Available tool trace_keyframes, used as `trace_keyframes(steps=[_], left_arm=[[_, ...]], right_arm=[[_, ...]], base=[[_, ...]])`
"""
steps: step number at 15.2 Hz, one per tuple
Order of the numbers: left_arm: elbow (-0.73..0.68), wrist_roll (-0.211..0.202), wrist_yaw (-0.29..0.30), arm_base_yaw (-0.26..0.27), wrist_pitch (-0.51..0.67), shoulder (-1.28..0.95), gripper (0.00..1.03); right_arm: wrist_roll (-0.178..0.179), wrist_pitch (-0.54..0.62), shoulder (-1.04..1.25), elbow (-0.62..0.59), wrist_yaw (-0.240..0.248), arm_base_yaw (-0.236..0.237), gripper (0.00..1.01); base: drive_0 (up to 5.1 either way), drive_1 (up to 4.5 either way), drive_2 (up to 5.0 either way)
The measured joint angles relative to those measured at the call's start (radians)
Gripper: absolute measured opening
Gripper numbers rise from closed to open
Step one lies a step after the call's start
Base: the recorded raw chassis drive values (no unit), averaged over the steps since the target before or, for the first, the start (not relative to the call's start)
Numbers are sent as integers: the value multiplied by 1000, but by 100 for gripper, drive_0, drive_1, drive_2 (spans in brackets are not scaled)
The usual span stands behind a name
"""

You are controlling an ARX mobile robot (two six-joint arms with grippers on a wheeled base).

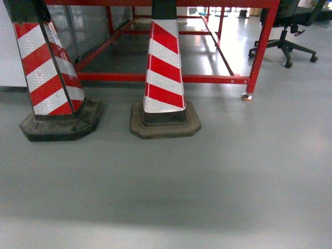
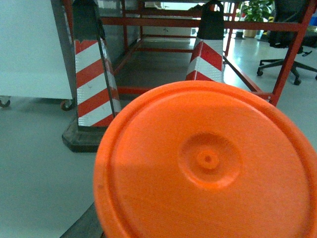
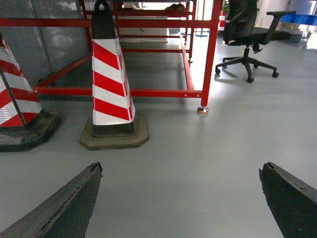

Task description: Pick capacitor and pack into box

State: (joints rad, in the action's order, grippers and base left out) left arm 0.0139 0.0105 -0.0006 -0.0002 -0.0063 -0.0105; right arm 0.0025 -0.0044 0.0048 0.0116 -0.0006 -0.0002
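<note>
The capacitor [image 2: 208, 163] fills most of the left wrist view as a glossy orange round end face, right in front of the camera and above the grey floor. Only a dark sliver of one finger [image 2: 83, 225] of my left gripper shows at its lower left edge, so the gripper appears shut on the capacitor. My right gripper [image 3: 181, 171] is open wide over bare floor, with nothing between its two dark fingertips [image 3: 91, 173]. The box is out of view in all views. Neither gripper appears in the head view.
Two red-and-white striped cones [image 1: 165, 67] [image 1: 49, 72] on black bases stand ahead on the grey floor. Behind them runs a red metal frame [image 1: 207, 79] with a caster foot [image 1: 248, 96]. An office chair [image 1: 285, 36] is at the far right. A white panel [image 2: 29, 49] stands left.
</note>
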Motion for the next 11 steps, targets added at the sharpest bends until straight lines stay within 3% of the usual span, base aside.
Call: trace_keyframes(steps=[11], left_arm=[[0,0,0,0,-2,0,44]], right_arm=[[0,-1,0,0,0,0,98]], base=[[-1,385,-386]])
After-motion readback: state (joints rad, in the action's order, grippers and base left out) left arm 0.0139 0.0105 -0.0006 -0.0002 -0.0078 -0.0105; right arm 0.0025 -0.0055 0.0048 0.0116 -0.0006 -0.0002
